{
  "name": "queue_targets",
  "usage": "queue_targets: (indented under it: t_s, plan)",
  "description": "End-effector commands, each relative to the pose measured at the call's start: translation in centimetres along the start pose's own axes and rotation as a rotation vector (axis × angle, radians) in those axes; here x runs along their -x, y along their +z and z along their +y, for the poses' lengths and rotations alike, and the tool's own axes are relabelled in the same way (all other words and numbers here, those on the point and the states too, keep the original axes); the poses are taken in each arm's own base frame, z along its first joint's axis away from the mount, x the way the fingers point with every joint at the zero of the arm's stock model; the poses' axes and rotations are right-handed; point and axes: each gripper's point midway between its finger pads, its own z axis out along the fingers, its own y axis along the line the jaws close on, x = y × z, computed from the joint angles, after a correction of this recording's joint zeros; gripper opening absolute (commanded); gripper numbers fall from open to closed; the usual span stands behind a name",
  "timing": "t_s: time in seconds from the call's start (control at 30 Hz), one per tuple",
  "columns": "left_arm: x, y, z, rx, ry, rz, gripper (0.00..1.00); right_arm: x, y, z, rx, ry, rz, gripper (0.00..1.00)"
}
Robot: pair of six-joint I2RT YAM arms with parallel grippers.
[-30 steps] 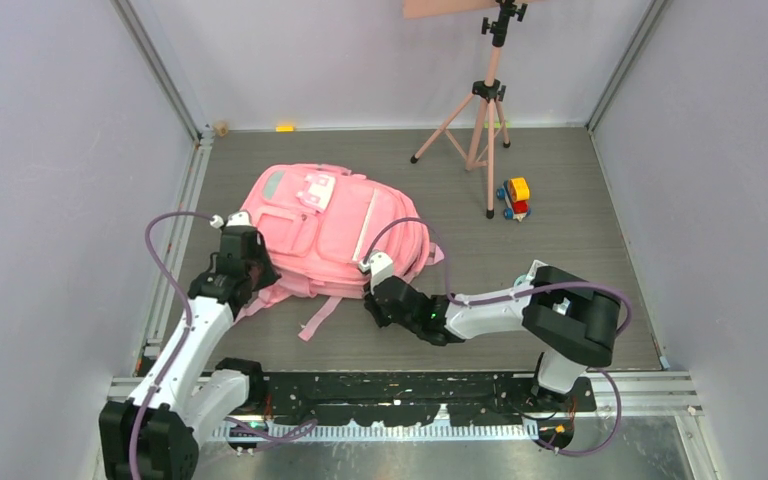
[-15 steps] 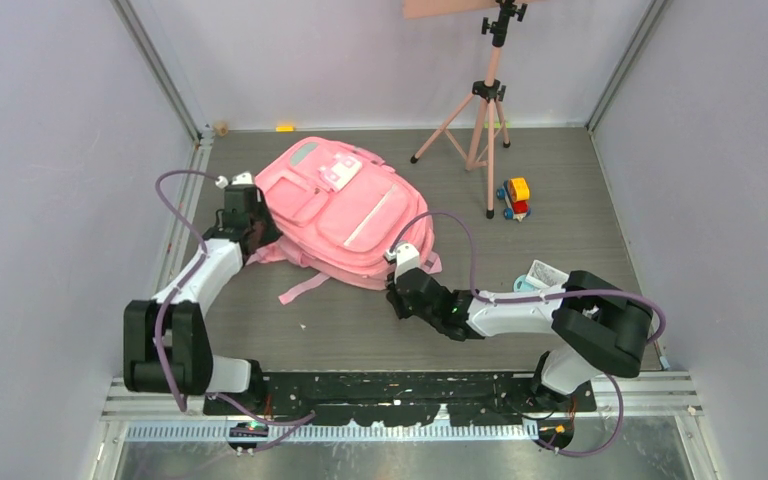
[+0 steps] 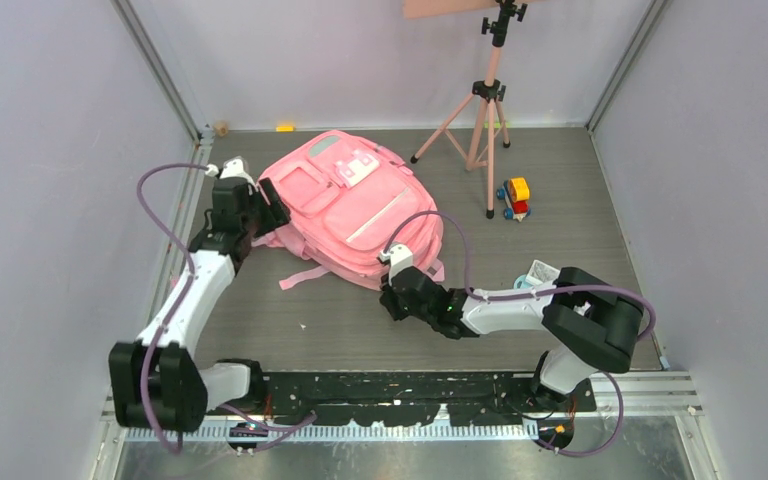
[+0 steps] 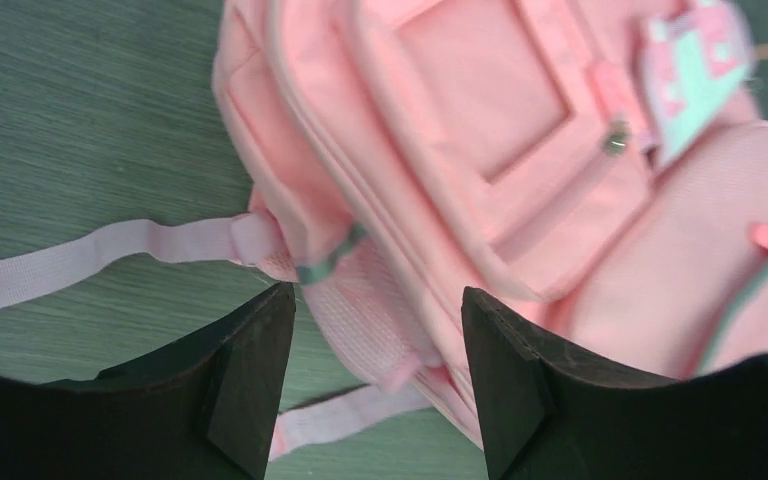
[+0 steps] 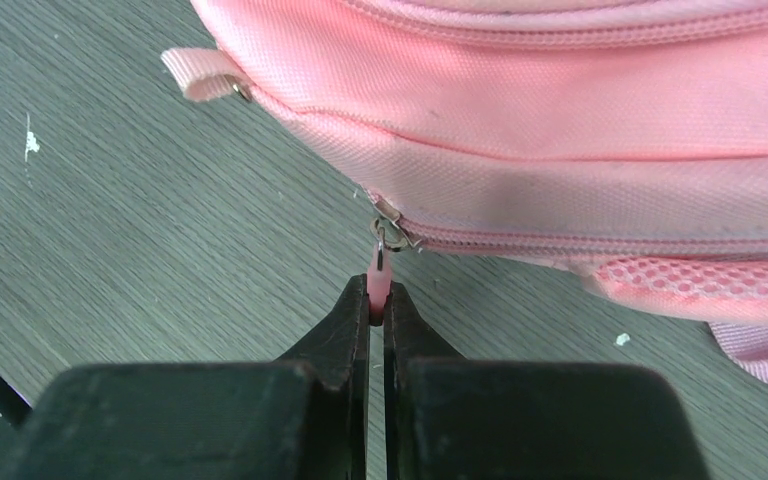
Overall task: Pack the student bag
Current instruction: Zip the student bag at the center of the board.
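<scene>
Pink soft woven student bag [image 3: 350,205] on grey streaky table [image 3: 520,260], left gripper [image 4: 375,300] spread wide, holding nothing, right gripper [image 5: 377,300] pinching thin pink zip tab [image 5: 378,272].

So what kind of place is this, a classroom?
Probably not, more likely a robot test booth. Plain walls box in a grey table, the left arm and right arm are bolted at its near edge, and a tripod stands at the back.

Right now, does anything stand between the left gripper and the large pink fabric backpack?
Nothing visible does. The left gripper is open at the side of the large pink fabric backpack, whose edge lies just beyond its fingertips.
</scene>
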Motion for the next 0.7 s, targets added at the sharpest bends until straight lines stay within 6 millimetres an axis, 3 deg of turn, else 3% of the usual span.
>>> queue_targets:
  t_s: [0.0,0.17,0.33,0.53,0.67]
  plan:
    - [-0.5,-4.1,-2.3,-0.074,-0.082,-0.046,0.65,3.3,0.5,2.9,0.089,0.014,-0.081,0.01]
    - [-5.1,-5.8,-5.4,-0.184,-0.174,0.011,0.65,3.6,0.8,3.3,0.097,0.011,-0.083,0.00]
    - [-8.4,-6.3,-7.4,-0.258,-0.248,0.081,0.65,4.1,0.7,3.6,0.107,0.012,-0.094,0.00]
    - [-10.7,-5.7,-9.2,-0.296,-0.273,0.128,0.65,4.4,0.8,3.9,0.116,0.017,-0.103,0.00]
    - [-11.2,-5.2,-9.9,-0.307,-0.274,0.137,0.65,4.5,0.8,4.0,0.117,0.017,-0.105,0.00]
